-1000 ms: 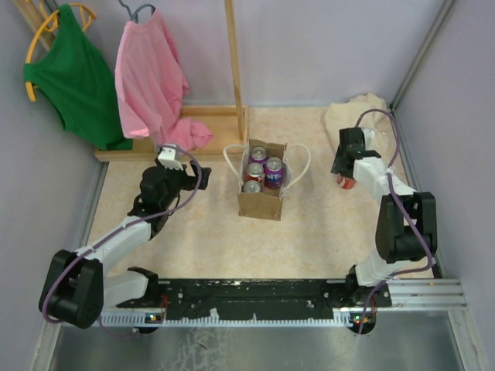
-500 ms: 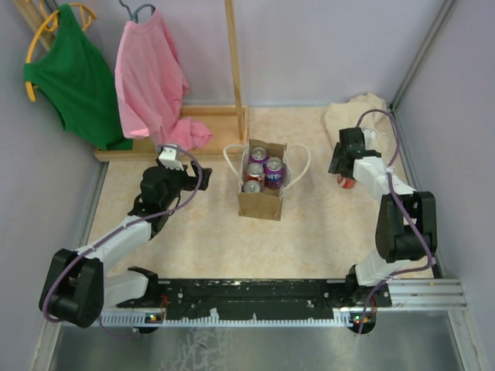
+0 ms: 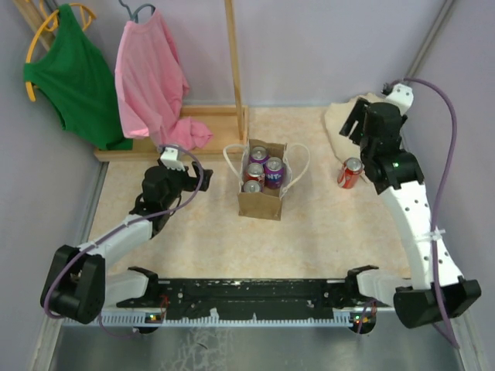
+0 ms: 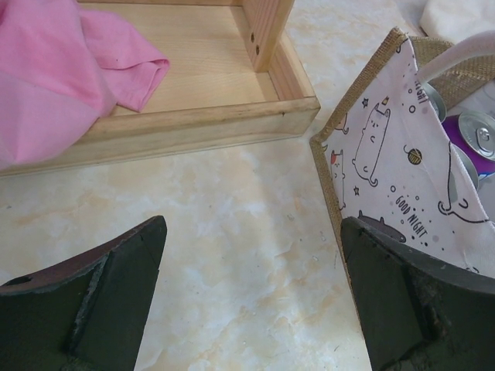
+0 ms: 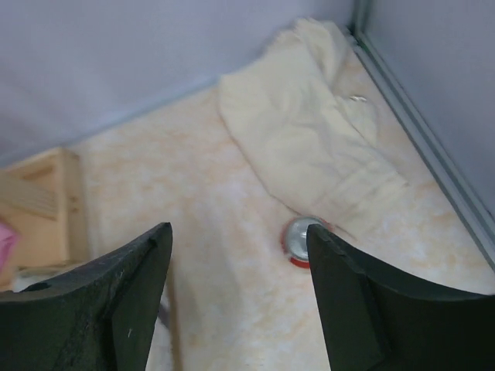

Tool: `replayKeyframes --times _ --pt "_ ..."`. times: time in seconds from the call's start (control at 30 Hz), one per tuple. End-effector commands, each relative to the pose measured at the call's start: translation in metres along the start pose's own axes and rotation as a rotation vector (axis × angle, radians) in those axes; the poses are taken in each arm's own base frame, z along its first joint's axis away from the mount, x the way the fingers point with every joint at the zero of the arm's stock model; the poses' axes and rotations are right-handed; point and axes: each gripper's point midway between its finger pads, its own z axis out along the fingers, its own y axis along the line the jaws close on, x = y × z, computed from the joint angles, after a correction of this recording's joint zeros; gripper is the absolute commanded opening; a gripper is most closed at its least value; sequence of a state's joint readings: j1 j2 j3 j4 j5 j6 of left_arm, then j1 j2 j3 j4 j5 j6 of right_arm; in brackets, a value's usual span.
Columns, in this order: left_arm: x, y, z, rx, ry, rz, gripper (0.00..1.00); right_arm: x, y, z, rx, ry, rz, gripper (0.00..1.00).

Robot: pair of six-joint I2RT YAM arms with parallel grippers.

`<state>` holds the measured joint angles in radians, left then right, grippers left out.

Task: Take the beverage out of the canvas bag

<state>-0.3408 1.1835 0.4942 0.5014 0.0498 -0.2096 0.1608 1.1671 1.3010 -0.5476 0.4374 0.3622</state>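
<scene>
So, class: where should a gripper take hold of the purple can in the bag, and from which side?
Grip the purple can by its upper rim, from straight above, jaws across the top. It stands upright; the canvas bag and neighbouring cans block its sides.

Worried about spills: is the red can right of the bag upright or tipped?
Upright. The red can stands on its base, its round silver top facing up in both the top and right wrist views.

The tan canvas bag (image 3: 259,202) has a white cat-print side panel, with a purple can (image 3: 273,166), a red can (image 3: 350,173) and a marbled beige tabletop (image 3: 201,232).
</scene>
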Motion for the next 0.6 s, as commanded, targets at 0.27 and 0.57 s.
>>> replayKeyframes --times 0.27,0.57 --pt "-0.01 -0.011 -0.002 0.043 -0.033 -0.012 1.0 0.029 0.136 -0.074 -0.337 0.086 -0.207 0.7" --pt "-0.012 -0.005 -0.01 0.009 -0.045 0.009 1.0 0.118 0.194 -0.073 -0.44 0.278 -0.324 0.77"
